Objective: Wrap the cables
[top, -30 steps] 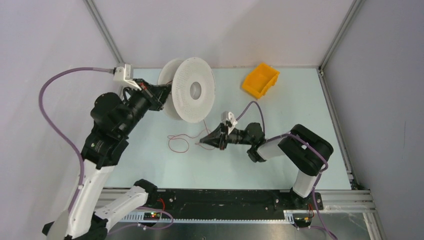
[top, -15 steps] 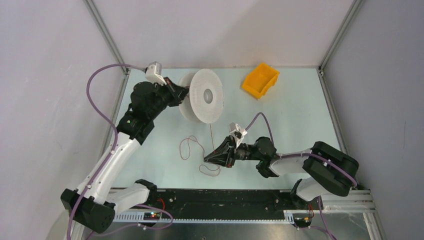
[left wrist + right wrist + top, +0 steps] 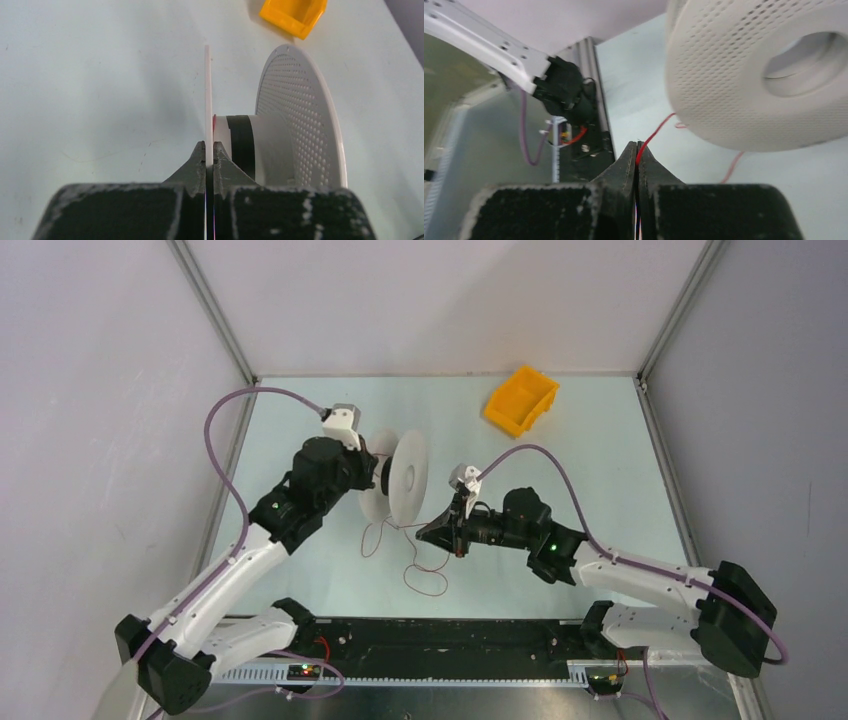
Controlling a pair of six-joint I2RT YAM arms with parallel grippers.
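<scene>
A white perforated spool (image 3: 408,478) hangs in the air over the table's middle, held by my left gripper. My left gripper (image 3: 380,478) is shut on its thin left flange (image 3: 207,90), seen edge-on in the left wrist view between the closed jaws of the left gripper (image 3: 209,147). A black band (image 3: 243,145) wraps the hub. The cable (image 3: 425,594), a hair-thin red wire, lies in loose loops on the table below the spool. My right gripper (image 3: 425,532) is shut on the cable just below the spool's rim; in the right wrist view the red cable (image 3: 654,134) rises from the tips of the right gripper (image 3: 637,145) toward the spool (image 3: 764,75).
An orange bin (image 3: 521,399) sits at the back right of the table, also the orange bin (image 3: 292,15) in the left wrist view. Metal frame posts (image 3: 210,300) and walls bound the table. The black base rail (image 3: 450,635) runs along the near edge.
The left arm has carried the spool from the back left toward the table's middle and turned it edge-on. The right gripper has risen toward the spool's rim with the cable; the loops have shifted.
</scene>
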